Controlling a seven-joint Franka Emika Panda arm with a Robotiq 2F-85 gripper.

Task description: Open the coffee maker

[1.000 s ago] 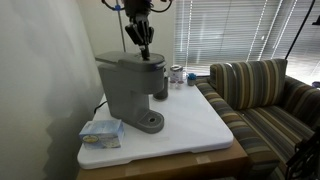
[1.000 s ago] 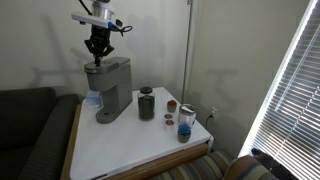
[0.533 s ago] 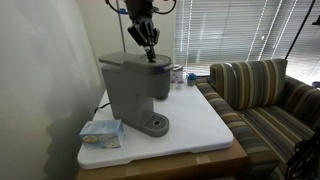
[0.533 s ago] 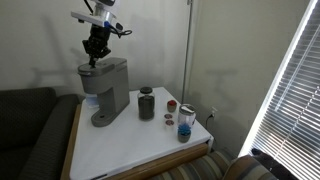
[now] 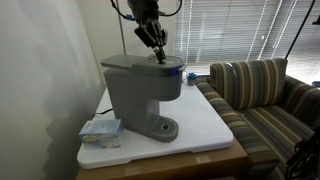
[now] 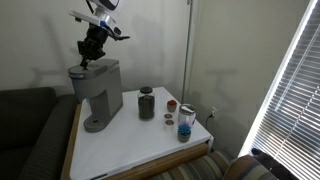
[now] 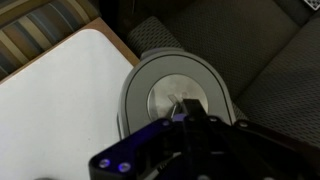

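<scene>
The grey coffee maker [image 5: 140, 95] stands on the white table [image 5: 212, 125] and shows in both exterior views [image 6: 95, 92]. Its lid looks down and closed. My gripper [image 5: 157, 55] comes from above with its fingertips on the front top of the machine's head [image 6: 84, 62]. In the wrist view the round grey lid [image 7: 180, 70] fills the middle, and the dark fingers [image 7: 184, 110] meet at a point on it. The fingers look shut, with nothing visibly held between them.
A dark cup [image 6: 146, 103] and small jars [image 6: 185, 122] stand to the machine's side. A blue packet [image 5: 100, 131] lies by its base. A striped sofa [image 5: 265, 90] and a dark couch [image 6: 25, 130] flank the table; a pole [image 6: 188, 50] stands behind.
The coffee maker has slid across the table with my gripper on its top, toward the dark couch side. The lid stays down.
</scene>
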